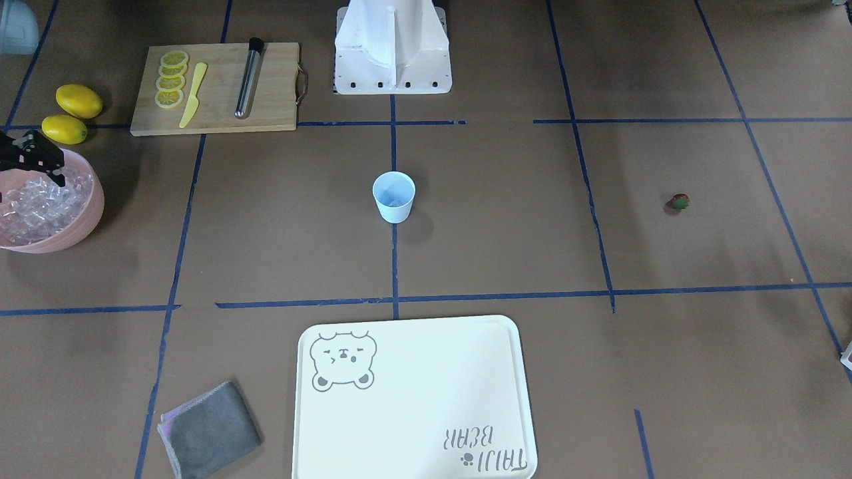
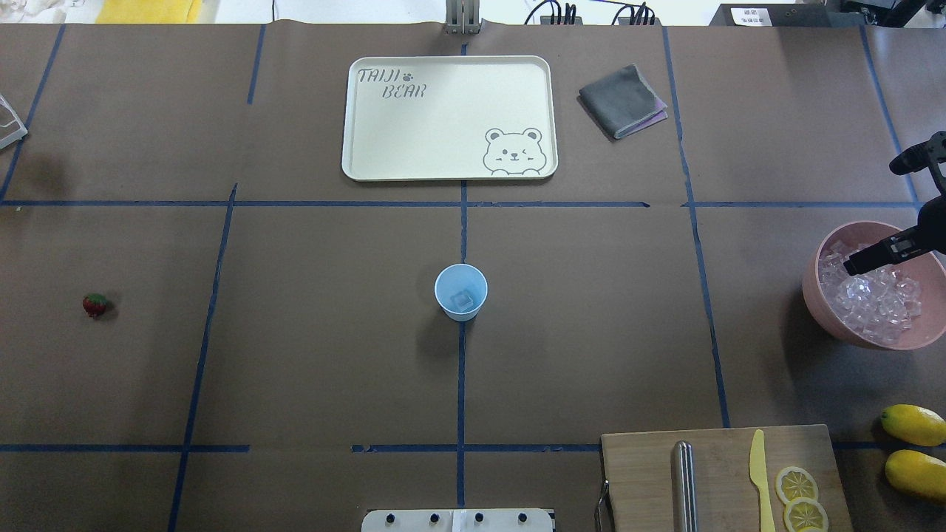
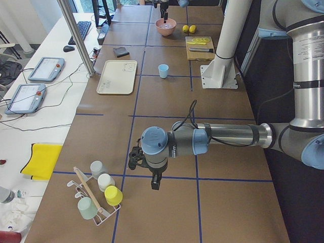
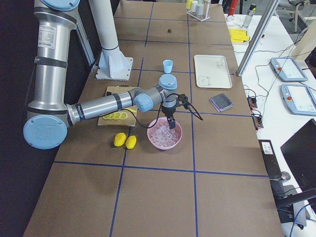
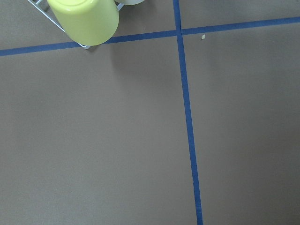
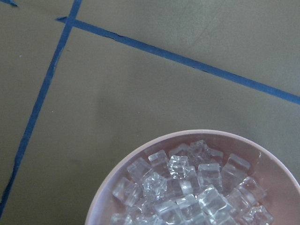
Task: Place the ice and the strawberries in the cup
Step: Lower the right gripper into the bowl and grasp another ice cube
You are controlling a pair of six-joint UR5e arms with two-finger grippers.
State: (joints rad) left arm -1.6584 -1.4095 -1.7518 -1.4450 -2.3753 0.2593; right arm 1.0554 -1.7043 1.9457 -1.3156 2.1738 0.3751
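Observation:
The pale blue cup (image 2: 460,292) stands upright at the table's middle, with one clear ice cube (image 2: 463,300) in it. It also shows in the front view (image 1: 393,196). More ice (image 6: 187,187) fills the pink bowl (image 2: 819,292). My right gripper (image 2: 853,266) hangs just above the ice in the bowl, and its jaws look open and empty. The strawberry (image 2: 94,304) lies alone far on the other side of the table. My left gripper (image 3: 156,185) hovers over bare table beside a cup rack, far from the strawberry. I cannot tell whether it is open or shut.
A cutting board (image 2: 720,473) with lemon slices (image 2: 797,484), a yellow knife (image 2: 759,473) and a metal rod (image 2: 684,484) lies at the near right. Two lemons (image 2: 913,425) lie beside it. A cream tray (image 2: 449,118) and a grey cloth (image 2: 622,100) lie at the far side. A yellow cup (image 5: 84,18) sits on the rack.

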